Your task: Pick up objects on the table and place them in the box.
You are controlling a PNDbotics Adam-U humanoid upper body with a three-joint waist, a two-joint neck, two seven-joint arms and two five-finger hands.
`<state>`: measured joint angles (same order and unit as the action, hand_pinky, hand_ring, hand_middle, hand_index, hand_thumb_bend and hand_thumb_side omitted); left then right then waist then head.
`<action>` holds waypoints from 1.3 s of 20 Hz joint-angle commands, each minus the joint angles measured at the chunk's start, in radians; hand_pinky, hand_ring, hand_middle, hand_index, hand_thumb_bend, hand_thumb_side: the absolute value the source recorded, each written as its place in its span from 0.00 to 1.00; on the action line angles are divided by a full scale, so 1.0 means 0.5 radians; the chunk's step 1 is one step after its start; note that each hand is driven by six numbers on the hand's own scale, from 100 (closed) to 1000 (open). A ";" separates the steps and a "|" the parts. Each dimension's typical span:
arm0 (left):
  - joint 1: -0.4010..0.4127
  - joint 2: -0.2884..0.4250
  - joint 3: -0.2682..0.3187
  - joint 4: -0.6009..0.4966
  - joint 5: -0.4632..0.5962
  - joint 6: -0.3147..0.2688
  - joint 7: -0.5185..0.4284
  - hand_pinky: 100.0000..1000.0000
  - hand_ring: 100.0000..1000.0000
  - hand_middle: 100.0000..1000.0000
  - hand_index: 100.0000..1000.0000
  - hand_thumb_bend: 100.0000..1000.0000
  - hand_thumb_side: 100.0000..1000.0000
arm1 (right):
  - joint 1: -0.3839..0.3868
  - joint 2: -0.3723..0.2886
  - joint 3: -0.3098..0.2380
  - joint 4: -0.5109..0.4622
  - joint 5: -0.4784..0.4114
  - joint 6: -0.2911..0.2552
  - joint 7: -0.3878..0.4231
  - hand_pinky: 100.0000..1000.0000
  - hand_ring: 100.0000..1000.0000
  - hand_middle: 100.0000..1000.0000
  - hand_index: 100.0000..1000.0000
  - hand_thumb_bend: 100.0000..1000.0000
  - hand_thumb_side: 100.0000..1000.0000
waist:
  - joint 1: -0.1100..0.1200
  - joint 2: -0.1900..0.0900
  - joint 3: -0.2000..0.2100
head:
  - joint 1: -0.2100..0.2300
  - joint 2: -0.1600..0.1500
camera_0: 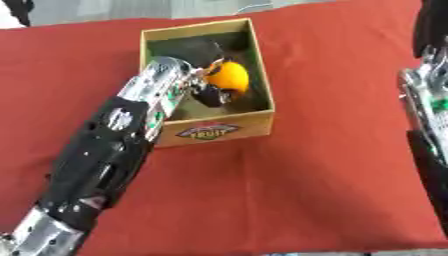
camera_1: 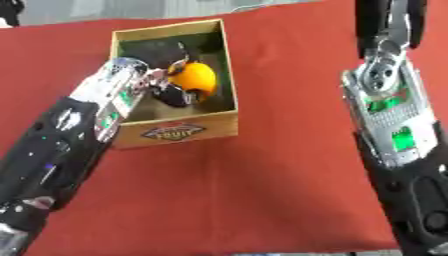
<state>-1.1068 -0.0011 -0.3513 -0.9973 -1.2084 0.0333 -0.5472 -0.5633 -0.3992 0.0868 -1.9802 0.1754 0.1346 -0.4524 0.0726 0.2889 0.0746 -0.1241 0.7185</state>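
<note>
The surface [camera_0: 332,165] is covered in red cloth that runs wide and bare on every side of the box [camera_0: 224,126]: a broad stretch in front, more to the right, and a strip behind it before the far edge, where grey floor shows. The near edge of the cloth shows along the bottom of the view.

The box is an open cardboard carton with a printed label on its front wall, standing toward the far left of the cloth. Its inside is dark. In it sits an orange [camera_0: 229,77], round and bright, near the middle and a little toward the right wall.

The left arm comes in from the lower left and crosses the box's front-left corner. The left hand [camera_0: 210,92] is down inside the box, its dark fingers curled against the orange's left and lower side. It looks to be holding the fruit, though the fingers are dim against the box's dark interior.

The right arm stands at the right side, well apart from the box. The right hand [camera_1: 389,20] is raised near the top edge, and I cannot tell how its fingers are set.
</note>
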 commanded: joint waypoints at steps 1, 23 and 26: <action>-0.033 0.003 0.033 -0.016 -0.062 -0.020 -0.062 0.66 0.81 0.83 0.93 0.35 0.39 | -0.023 -0.016 -0.017 -0.040 -0.011 0.006 -0.002 0.82 0.76 0.64 0.86 0.00 1.00 | -0.013 -0.039 0.001 | 0.013 -0.023; -0.128 0.141 0.270 -0.250 0.011 0.117 -0.149 0.78 0.90 0.91 0.99 1.00 0.79 | -0.018 0.002 -0.018 -0.040 -0.016 0.017 -0.001 0.82 0.77 0.64 0.86 0.00 1.00 | -0.015 -0.052 -0.003 | 0.007 -0.016; -0.142 0.176 0.299 -0.327 0.109 0.149 -0.151 0.77 0.89 0.90 0.97 1.00 0.80 | -0.019 0.002 -0.018 -0.040 -0.015 0.018 0.000 0.82 0.77 0.64 0.86 0.00 1.00 | -0.014 -0.052 -0.002 | 0.000 -0.012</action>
<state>-1.1488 0.0607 -0.2183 -1.1266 -1.1757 0.0987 -0.6234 -0.5624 -0.3910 0.0863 -1.9802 0.1733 0.1421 -0.4528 0.0696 0.2887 0.0742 -0.1214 0.7111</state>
